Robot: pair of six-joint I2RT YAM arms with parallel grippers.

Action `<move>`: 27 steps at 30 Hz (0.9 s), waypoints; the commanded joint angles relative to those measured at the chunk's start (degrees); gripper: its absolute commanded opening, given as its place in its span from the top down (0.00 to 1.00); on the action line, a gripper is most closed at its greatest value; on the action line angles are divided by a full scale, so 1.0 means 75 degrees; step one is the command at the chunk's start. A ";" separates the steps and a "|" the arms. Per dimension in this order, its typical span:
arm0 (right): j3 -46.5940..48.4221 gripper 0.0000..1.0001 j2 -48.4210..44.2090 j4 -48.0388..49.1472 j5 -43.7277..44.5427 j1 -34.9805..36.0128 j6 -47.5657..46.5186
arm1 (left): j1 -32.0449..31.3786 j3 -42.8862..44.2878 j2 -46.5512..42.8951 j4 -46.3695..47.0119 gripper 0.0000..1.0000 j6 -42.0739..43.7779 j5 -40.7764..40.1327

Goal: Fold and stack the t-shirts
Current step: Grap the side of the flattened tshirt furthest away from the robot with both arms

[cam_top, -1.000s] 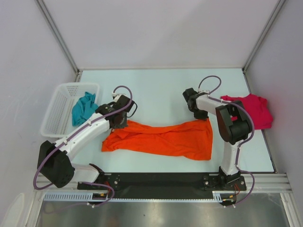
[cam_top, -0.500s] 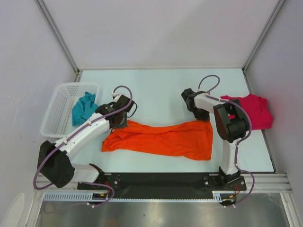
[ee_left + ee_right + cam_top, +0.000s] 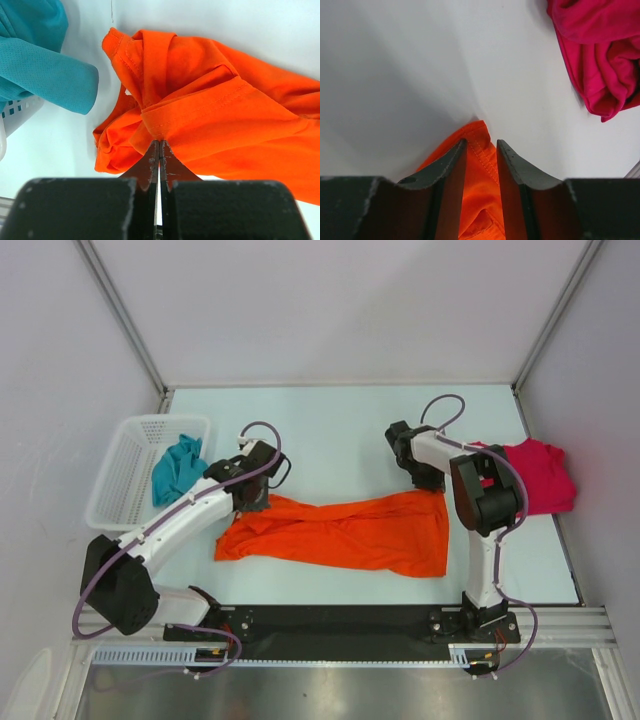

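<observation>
The orange t-shirt lies spread across the lower middle of the overhead view. A white mesh basket sits at left, the crimson t-shirt is bunched at right, and the teal t-shirt lies in the basket. Only the wrist views show the grips. The left gripper is shut and empty above an orange hem fold. The right gripper has its jaws parted astride the orange corner.
</observation>
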 commanded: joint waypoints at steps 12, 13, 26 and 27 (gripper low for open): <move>-0.0694 0.67 0.0026 0.1093 -0.0874 -0.0520 -0.0019 | -0.0005 0.0481 0.0009 -0.0014 1.00 0.0112 -0.0192; -0.0729 0.71 0.0026 0.1198 -0.0944 -0.0520 -0.0054 | -0.0005 0.0493 0.0020 -0.0026 1.00 0.0112 -0.0192; -0.1081 1.00 -0.1063 0.1469 -0.1180 -0.0707 -0.0347 | -0.0005 0.0762 0.0207 -0.0132 1.00 0.0183 -0.0251; -0.1092 1.00 -0.1133 0.1492 -0.1052 -0.0707 -0.0394 | -0.0005 0.0820 0.0231 -0.0143 1.00 0.0194 -0.0251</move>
